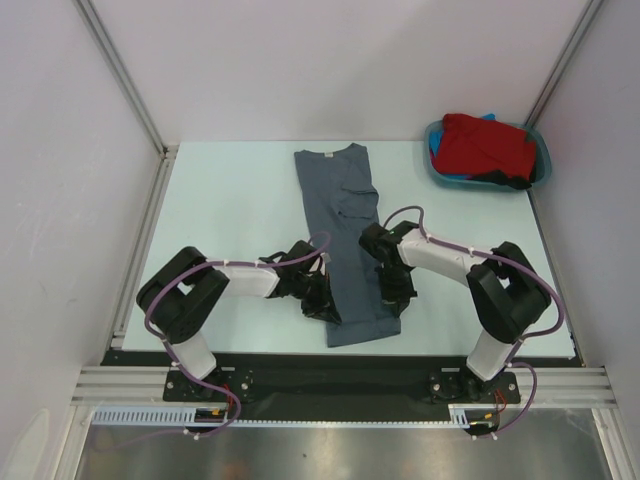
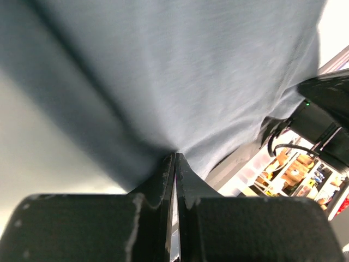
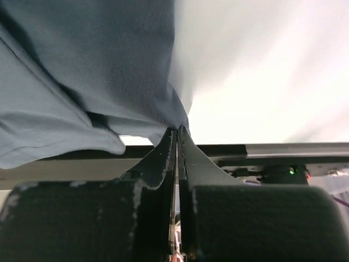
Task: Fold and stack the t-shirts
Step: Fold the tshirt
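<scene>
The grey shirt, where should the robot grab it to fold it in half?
By its two side edges at the near end, one claw from each side. The grey shirt lies flat as a long strip pointing away from the arms, so that end could probably lift over. The left claw and right claw pinch there.

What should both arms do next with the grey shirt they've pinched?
The left gripper and right gripper are each shut on the near end of the grey t-shirt, which lies in a long narrow strip. So probably lift together and carry that end over to the far end, halving it.
</scene>
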`<action>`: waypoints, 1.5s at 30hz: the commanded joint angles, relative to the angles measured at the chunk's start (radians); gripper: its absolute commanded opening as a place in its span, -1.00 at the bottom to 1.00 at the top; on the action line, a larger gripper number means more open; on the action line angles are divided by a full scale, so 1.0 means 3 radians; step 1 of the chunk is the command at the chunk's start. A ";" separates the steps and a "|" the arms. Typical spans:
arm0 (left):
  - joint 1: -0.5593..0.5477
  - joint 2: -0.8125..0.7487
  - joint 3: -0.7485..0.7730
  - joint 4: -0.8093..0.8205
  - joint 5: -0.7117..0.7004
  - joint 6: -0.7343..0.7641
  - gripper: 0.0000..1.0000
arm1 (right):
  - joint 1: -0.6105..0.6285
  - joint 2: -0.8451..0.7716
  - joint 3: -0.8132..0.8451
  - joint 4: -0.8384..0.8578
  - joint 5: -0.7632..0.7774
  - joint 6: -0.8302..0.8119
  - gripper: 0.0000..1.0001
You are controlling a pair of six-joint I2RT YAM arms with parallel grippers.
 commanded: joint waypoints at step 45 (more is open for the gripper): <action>-0.0029 0.0122 0.0218 -0.0493 -0.0244 0.0306 -0.88 | -0.0230 -0.0401 -0.0317 -0.0596 0.0685 0.0193 -1.00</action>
